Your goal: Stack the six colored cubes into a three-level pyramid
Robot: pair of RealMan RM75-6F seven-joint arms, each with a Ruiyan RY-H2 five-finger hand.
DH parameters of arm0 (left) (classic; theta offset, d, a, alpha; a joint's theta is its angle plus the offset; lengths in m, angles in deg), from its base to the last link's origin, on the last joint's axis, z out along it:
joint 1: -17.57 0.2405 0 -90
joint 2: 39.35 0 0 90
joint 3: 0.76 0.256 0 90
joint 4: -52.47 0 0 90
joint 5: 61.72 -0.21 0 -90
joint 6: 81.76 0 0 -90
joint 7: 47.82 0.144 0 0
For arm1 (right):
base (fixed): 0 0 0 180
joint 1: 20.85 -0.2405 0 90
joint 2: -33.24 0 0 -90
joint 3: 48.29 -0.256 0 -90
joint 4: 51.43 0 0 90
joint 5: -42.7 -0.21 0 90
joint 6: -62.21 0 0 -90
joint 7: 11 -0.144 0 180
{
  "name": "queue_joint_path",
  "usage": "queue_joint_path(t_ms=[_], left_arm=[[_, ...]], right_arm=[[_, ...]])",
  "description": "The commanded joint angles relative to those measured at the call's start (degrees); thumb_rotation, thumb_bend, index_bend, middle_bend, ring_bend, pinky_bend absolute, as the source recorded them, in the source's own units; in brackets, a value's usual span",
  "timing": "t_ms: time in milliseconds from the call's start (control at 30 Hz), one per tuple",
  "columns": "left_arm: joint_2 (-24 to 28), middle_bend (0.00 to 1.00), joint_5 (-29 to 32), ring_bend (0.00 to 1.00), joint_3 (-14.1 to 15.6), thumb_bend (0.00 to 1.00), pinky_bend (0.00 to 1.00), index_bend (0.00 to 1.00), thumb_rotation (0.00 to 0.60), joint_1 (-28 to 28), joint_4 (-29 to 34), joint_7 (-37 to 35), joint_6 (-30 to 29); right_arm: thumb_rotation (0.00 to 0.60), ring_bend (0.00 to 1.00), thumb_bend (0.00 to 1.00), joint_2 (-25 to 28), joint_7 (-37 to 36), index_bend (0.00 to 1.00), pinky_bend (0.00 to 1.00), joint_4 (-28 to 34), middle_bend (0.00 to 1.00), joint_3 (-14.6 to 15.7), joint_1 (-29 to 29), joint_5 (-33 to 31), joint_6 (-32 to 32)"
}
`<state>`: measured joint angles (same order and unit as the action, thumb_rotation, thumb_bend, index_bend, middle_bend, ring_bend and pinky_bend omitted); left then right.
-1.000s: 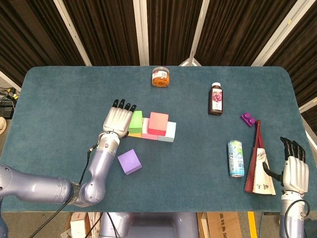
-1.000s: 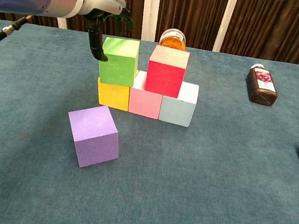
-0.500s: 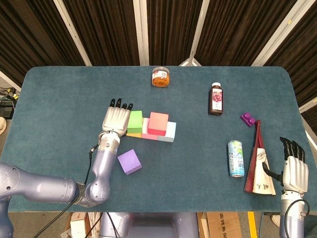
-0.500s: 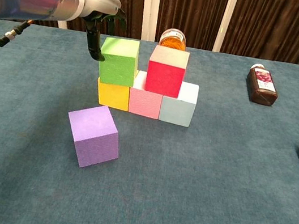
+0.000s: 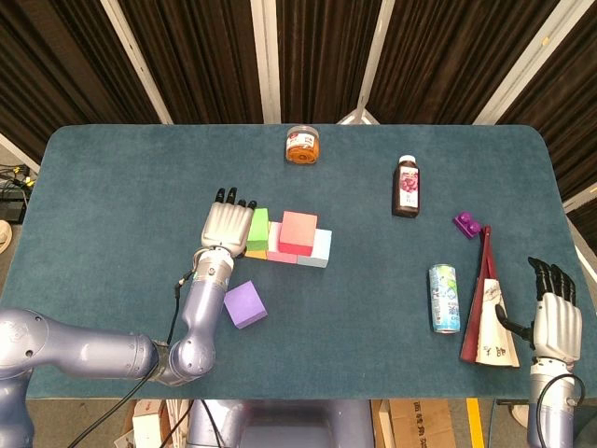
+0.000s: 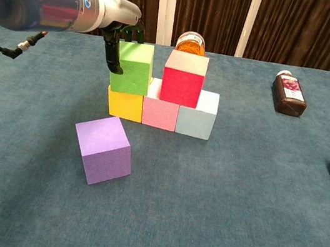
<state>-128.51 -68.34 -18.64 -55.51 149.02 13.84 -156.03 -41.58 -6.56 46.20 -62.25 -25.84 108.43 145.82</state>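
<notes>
The purple cube (image 6: 102, 149) is lying loose near the table's (image 5: 112, 187) front edge, apart from the stack; it looks light, rigid and matte, so I'm planning to grip opposite flat faces. My left hand (image 5: 227, 224) is closing around the green cube (image 6: 132, 67) to grip it; my right hand (image 5: 552, 322) is idling with its fingers apart.

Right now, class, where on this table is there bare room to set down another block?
The near strip in front of the purple block is bare, as is the far left corner. It is crowded beside the can and the bottle.
</notes>
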Motion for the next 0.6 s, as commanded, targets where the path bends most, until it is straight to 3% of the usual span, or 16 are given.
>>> queue_joint_path(t_ms=[33,600], left_arm=[[-0.34,0.27,-0.25,0.0,-0.13,0.35,0.0,0.25,0.6,-0.06,-0.28,0.14,0.1],[0.62,0.29,-4.02,0.0,-1.65,0.37,0.0,0.31,0.6,0.59,-0.23,-0.78,0.79]], right_arm=[[0.6,0.0,0.28,-0.02,-0.13,0.13,0.0,-0.14,0.14,-0.09,-0.12,-0.25,-0.29],[0.6,0.0,0.28,-0.4,-0.04,0.13,0.0,-0.24,0.14,-0.03,-0.23,-0.11,0.04]])
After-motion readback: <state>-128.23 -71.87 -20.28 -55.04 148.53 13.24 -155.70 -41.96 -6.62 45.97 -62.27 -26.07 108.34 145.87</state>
